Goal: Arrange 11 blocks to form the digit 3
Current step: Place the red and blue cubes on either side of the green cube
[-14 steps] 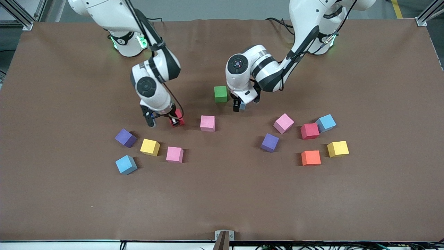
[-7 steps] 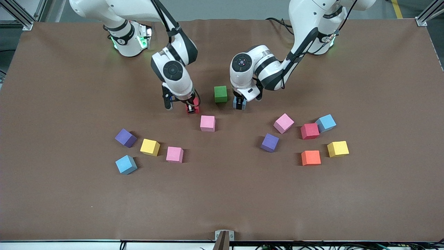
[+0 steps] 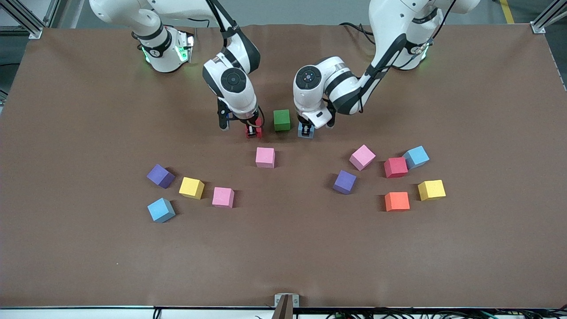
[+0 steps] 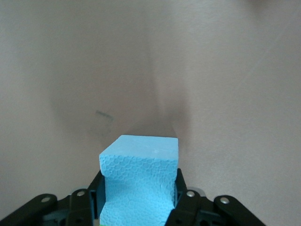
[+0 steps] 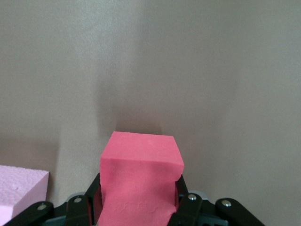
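Note:
A green block (image 3: 281, 120) lies on the table between my two grippers. My right gripper (image 3: 253, 131) is shut on a red block (image 3: 257, 129), low beside the green block toward the right arm's end. The right wrist view shows that gripper (image 5: 138, 194) with the red block (image 5: 141, 160) squeezed between its fingers. My left gripper (image 3: 305, 130) is shut on a light blue block (image 3: 302, 133), low beside the green block toward the left arm's end. The left wrist view shows that gripper (image 4: 139, 190) gripping the blue block (image 4: 140, 160).
A pink block (image 3: 265, 157) lies nearer the camera than the green one; it also shows in the right wrist view (image 5: 21, 188). Several loose blocks lie toward each end, among them a purple block (image 3: 344, 182), another pink block (image 3: 362, 157), a yellow block (image 3: 191, 187).
My right gripper has carried the red block from near the loose blocks up to beside the green block. My left gripper has closed on its blue block beside the green block.

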You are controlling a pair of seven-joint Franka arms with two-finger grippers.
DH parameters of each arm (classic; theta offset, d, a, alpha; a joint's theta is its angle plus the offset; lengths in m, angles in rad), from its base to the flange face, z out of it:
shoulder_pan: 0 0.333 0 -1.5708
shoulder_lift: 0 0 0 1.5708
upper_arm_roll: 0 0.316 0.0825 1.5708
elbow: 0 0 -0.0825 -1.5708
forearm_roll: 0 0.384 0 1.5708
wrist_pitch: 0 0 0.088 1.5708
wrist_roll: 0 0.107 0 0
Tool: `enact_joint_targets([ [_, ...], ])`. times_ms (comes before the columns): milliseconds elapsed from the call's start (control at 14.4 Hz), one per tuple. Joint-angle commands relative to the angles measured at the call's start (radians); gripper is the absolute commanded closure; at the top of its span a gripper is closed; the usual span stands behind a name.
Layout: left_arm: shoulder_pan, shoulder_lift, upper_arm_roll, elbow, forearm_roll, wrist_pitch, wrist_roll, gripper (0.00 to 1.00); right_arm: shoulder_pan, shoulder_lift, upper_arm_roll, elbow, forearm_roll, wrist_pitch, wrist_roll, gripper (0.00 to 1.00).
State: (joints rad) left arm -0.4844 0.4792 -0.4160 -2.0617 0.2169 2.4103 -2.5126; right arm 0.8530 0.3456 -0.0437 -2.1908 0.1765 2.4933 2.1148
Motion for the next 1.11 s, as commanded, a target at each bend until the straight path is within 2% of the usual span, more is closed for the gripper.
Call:
enact_joint_targets([
  [0,-0.017,-0.030,-0.009,-0.028,0.024,0.012,-0.107,0.67,-0.002,-0.083,-0.001,-0.043,0.035,0.002,0.013,1.00],
  [208,-0.054,-0.014,-0.009,-0.023,0.022,0.015,-0.173,0.67,0.000,-0.100,0.001,-0.050,0.058,0.005,0.007,1.00],
  [415,-0.059,-0.013,-0.010,-0.025,0.022,0.023,-0.218,0.67,0.006,-0.097,0.001,-0.076,0.066,0.076,0.005,1.00],
  [1039,-0.062,0.027,-0.007,0.023,0.021,0.036,-0.221,0.66,0.050,-0.051,0.007,-0.083,0.072,0.127,0.001,1.00],
])
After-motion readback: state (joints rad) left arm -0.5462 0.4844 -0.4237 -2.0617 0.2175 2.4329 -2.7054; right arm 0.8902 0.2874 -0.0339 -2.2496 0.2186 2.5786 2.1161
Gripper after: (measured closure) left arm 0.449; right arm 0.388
